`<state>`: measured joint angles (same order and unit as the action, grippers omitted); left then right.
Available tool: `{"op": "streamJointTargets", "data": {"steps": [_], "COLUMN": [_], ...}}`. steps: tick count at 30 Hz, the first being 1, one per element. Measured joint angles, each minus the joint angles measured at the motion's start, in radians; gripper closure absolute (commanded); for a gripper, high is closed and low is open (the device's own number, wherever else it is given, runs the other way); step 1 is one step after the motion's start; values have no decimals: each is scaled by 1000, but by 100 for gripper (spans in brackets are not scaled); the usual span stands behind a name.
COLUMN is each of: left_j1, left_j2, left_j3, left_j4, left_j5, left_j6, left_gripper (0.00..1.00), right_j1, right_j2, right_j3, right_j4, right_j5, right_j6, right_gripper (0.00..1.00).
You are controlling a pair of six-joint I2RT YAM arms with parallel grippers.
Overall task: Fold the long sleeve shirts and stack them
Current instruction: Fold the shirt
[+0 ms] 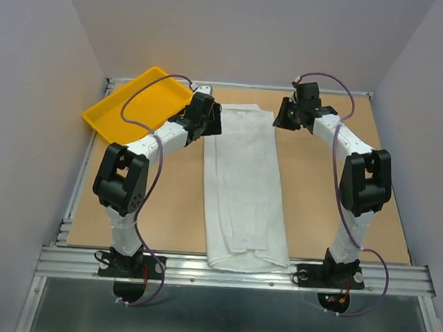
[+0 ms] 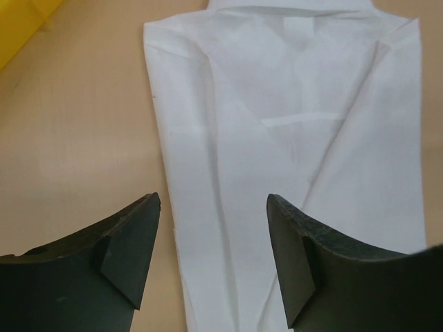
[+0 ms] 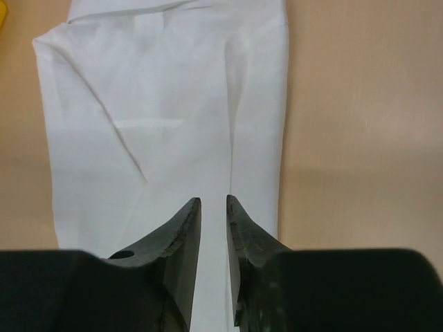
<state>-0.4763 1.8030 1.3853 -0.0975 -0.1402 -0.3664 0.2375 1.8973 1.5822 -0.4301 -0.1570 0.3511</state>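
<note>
Long sleeve shirt (image 1: 242,190) lies flat down the middle of the table (image 1: 166,208), folded into one long narrow strip, collar end at the far side, right between the two arms. Left gripper (image 2: 213,207) hovers at the strip's far left edge, jaws spread wide, nothing in them. Right gripper (image 3: 212,202) hangs by the far right corner, fingers just a slim crack apart, gripping nothing. Thin white cloth, softly creased, sleeves tucked in on diagonals. A smooth yellow plastic tray (image 1: 154,102) sits at the far-left corner.
</note>
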Motion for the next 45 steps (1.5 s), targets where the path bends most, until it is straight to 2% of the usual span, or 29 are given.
{"op": "streamJointTargets", "data": {"steps": [8,16,22,26,29,31,32,34,35,36,37,40,45], "left_j1": [0,0,0,0,0,0,0,0,1,1,3,9,26], "left_j2": [202,338,457,573,634,641,637,616,597,565,514,347,-12], "left_j3": [23,152,324,513,623,645,644,623,599,563,486,373,135], "left_j4": [-4,1,-30,-62,-90,-103,-105,-110,-106,-112,-116,-143,-167], "left_j5": [-38,-49,-47,-39,-16,0,5,11,14,18,26,40,93], "left_j6": [31,76,99,119,124,122,119,108,104,93,73,44,3], "left_gripper": [30,31,30,28,24,21,17,11,10,8,2,1,2], "right_j1": [6,6,-7,-39,-73,-95,-105,-121,-126,-129,-132,-132,-125], "right_j2": [214,338,365,387,391,391,389,381,373,361,344,225,-140], "right_j3": [32,74,104,129,134,138,138,138,138,137,132,69,-187], "right_j4": [133,221,253,273,278,277,276,271,261,253,245,243,224], "right_j5": [-18,-11,32,48,53,56,57,55,53,55,50,24,-81], "right_j6": [-12,0,5,9,7,-2,-9,-23,-28,-29,-31,-20,45], "right_gripper": [80,80,80,79,77,75,74,64,52,46,38,33,35]}}
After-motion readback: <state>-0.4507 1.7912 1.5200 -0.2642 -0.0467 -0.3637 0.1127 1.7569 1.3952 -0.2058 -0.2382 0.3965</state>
